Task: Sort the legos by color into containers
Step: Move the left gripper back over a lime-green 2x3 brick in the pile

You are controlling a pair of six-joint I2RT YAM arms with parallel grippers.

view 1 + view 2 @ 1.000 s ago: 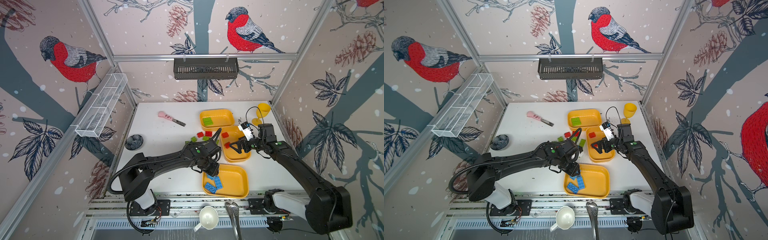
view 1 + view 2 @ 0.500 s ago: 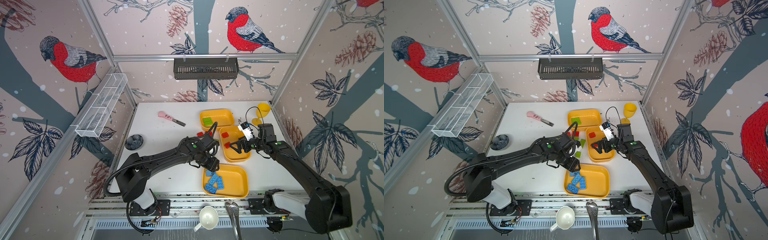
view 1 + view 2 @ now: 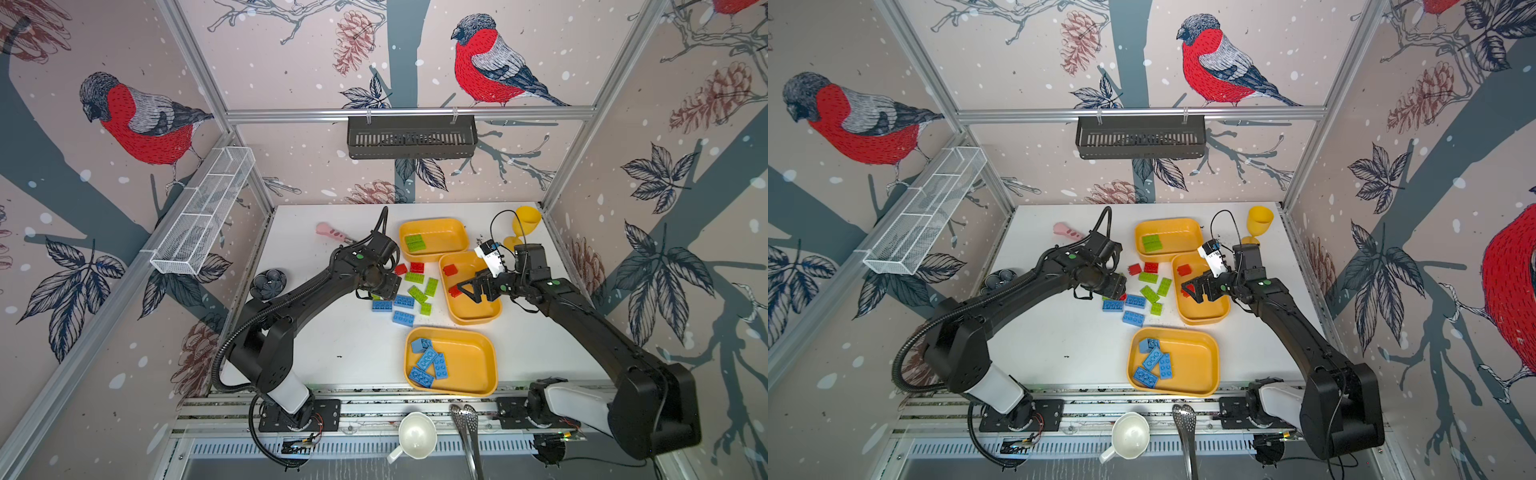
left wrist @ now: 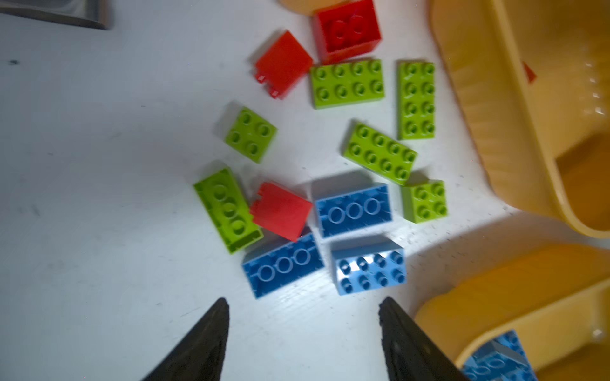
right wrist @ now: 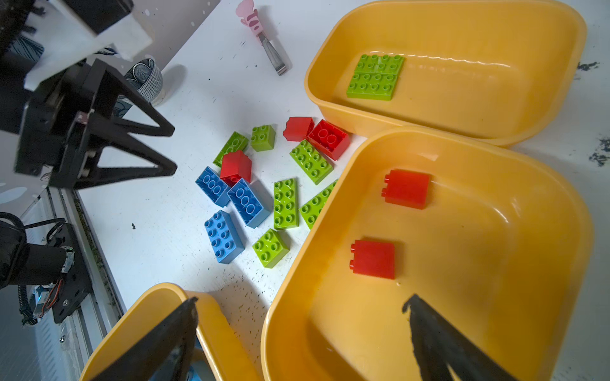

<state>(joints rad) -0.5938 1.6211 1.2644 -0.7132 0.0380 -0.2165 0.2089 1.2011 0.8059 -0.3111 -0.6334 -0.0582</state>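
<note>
Legos (image 3: 417, 294) loose mid-tabletop — left gripper (image 4: 304, 301) jaws spread, empty, near blue brick (image 4: 283, 264); best straddle narrow width, clear of adjoining red brick (image 4: 280, 211). Right gripper (image 5: 301, 298) — jaws spread, empty.

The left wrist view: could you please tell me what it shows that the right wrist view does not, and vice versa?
Only the left wrist view plainly shows a blue brick inside the near tray. Only the right wrist view shows two green bricks in the far tray, two red bricks in the middle tray, the pink-handled utensil and the open right tool. Both show the loose bricks on the white table and the open left tool.
</note>
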